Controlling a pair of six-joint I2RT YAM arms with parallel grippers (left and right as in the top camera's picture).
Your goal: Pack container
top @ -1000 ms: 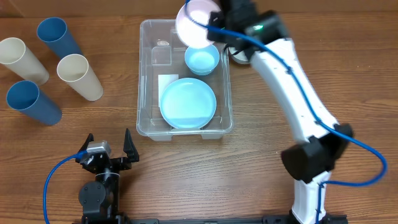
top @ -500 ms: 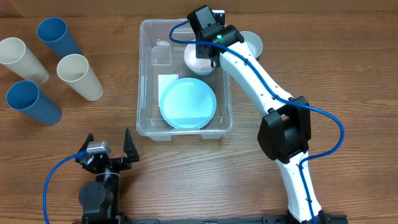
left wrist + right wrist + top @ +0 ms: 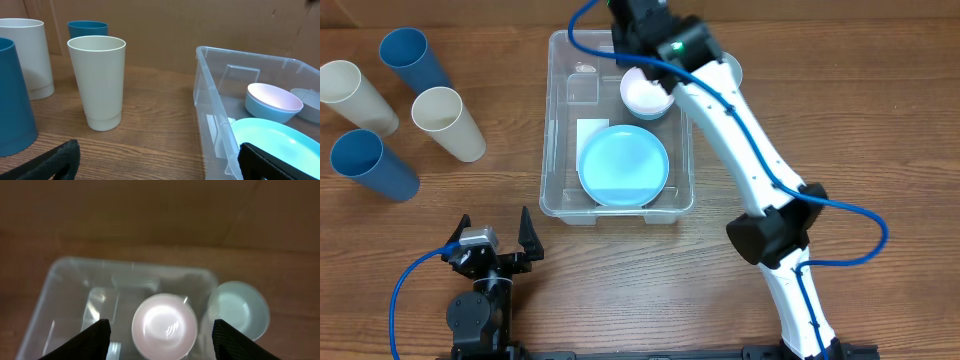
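Note:
The container (image 3: 558,150), a big clear bin, holds a pale blue plate (image 3: 623,165) in front. A pink bowl (image 3: 646,90) is nested in a blue bowl at its back right. My right gripper (image 3: 632,25) hangs over the container's back edge. In the right wrist view it (image 3: 161,327) is open, high above the pink bowl (image 3: 163,324), with nothing in it. My left gripper (image 3: 492,243) rests open near the front table edge, left of the container (image 3: 210,85); nothing lies between its fingers (image 3: 55,160).
A pale blue bowl (image 3: 729,68) sits outside, against the container's back right corner, partly under the right arm. Two blue cups (image 3: 415,58) (image 3: 372,163) and two cream cups (image 3: 355,95) (image 3: 448,122) stand upright at the left.
The right gripper brought the pink bowl down into the blue bowl, let go and opened. It has drawn up and back over the container's rear edge. The left arm stayed still.

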